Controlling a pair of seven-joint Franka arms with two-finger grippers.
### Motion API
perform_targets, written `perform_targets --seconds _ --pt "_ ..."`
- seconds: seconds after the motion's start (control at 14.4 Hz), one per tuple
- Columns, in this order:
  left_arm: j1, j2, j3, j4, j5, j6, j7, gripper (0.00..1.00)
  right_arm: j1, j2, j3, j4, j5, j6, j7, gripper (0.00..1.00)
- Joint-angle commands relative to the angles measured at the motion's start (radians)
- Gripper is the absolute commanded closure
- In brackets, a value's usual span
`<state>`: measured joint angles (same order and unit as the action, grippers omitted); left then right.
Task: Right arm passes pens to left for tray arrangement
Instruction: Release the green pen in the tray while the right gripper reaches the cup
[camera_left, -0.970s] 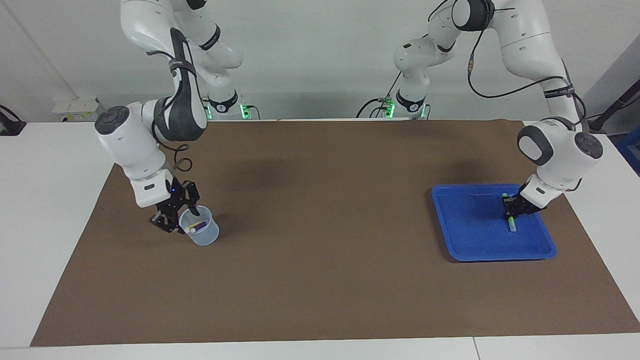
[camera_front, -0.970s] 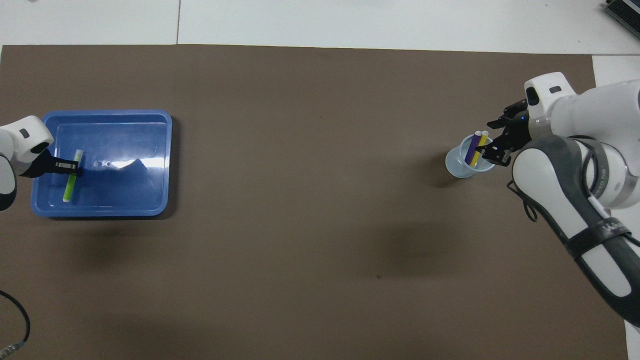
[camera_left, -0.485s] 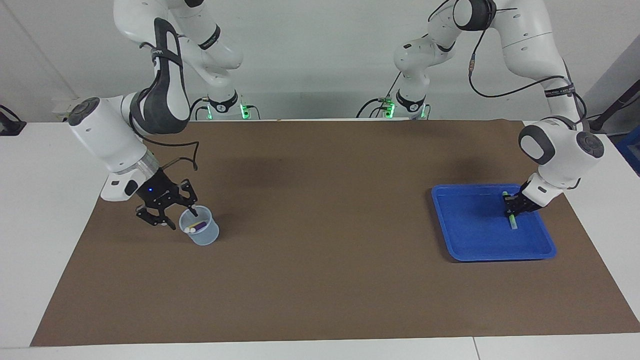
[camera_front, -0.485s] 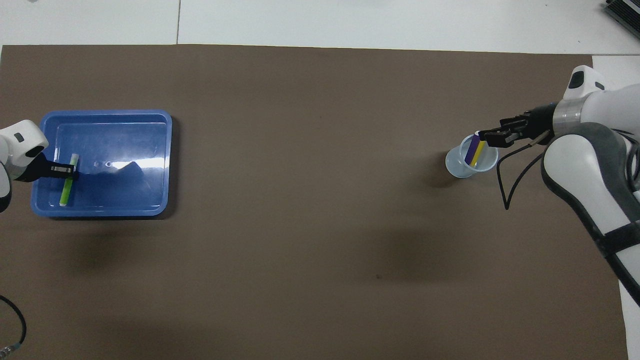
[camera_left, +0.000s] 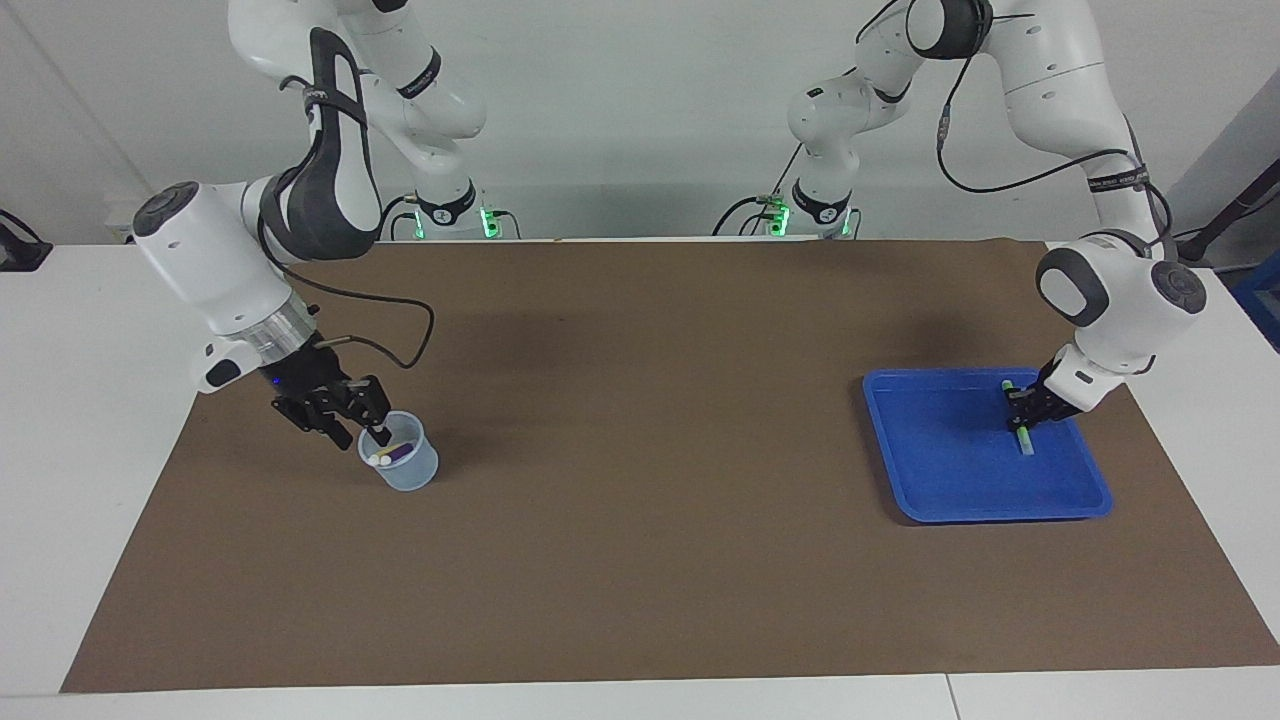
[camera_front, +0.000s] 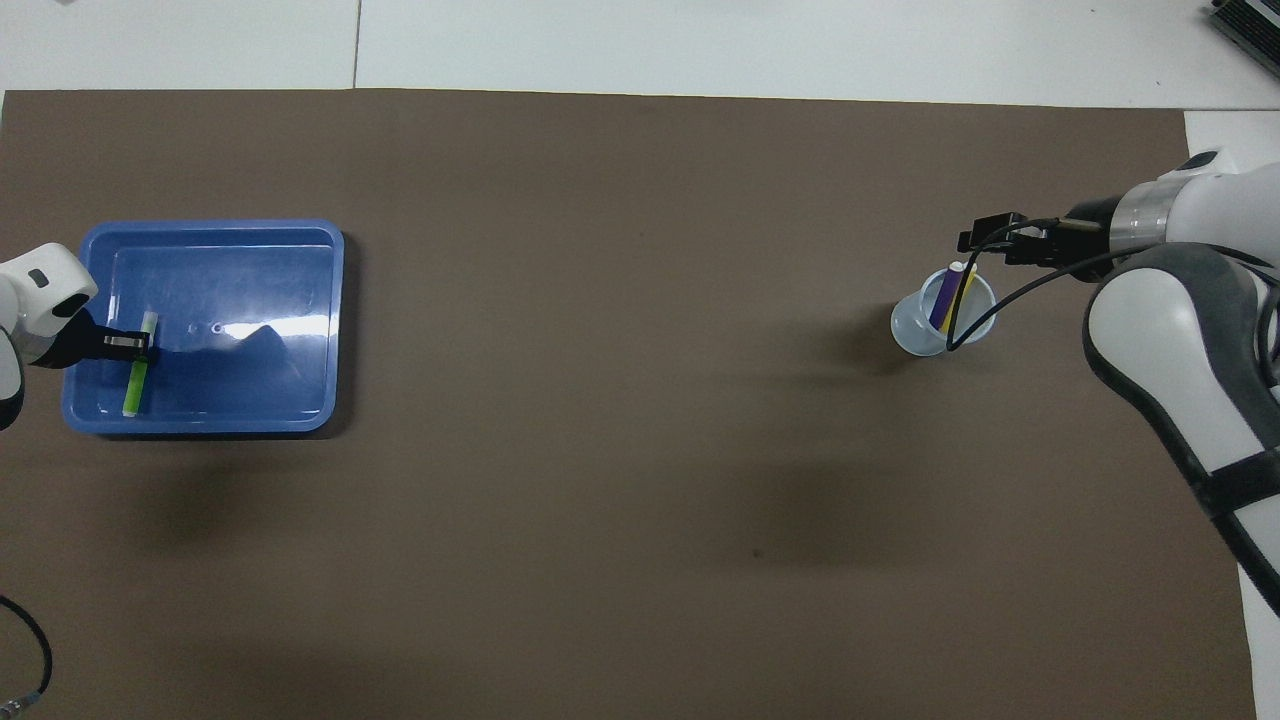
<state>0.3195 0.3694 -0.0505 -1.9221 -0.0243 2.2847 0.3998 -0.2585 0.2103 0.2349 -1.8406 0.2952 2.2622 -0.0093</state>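
In the blue tray (camera_left: 985, 500), toward the left arm's end of the table, the green pen (camera_left: 1019, 430) lies low along the rim side nearest that arm's wrist, w/ the left gripper (camera_left: 1020, 408) clamped shut on it, so 1 of 3 pens is across but, by my reading, not yet let go. Tray holds nothing else.

Other 2 pens, purple pen (camera_front: 942, 298) and yellow pen (camera_front: 962, 293), stand slanted together in the pale translucent cup (camera_left: 402, 466) at the right arm's end, pale ends up. Right gripper (camera_left: 350, 409) sits at the cup's rim, on the robots' side of it, tips right by the pen tops; its fingers stand a bit over half open, can't tell whether they touch a pen. Looks like pickup no. 2 is being lined up: approx a third done, 2 handovers left.

Around: brown mat (camera_left: 640, 560) covers the table, bare between cup and tray. A black cable (camera_front: 985, 300) from the right wrist loops over the cup mouth in the overhead view and could snag a pen on lift. Cup is light and may tip if nudged.
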Motion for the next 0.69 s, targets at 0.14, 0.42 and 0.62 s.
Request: perform_targets --seconds 0.14,0.42,0.62 --pt "-0.016 -0.018 -0.003 -0.071 0.004 0.028 -0.076 1.00 0.018 0.003 0.006 -0.020 -0.143 0.019 0.022 0.21" --pt "-0.020 -0.018 -0.003 -0.071 0.004 0.032 -0.076 0.62 0.041 0.014 0.004 -0.031 -0.185 0.023 0.026 0.25" --pt "-0.022 -0.018 -0.003 -0.071 0.004 0.032 -0.076 0.57 0.042 0.021 0.004 -0.032 -0.234 0.031 0.026 0.27"
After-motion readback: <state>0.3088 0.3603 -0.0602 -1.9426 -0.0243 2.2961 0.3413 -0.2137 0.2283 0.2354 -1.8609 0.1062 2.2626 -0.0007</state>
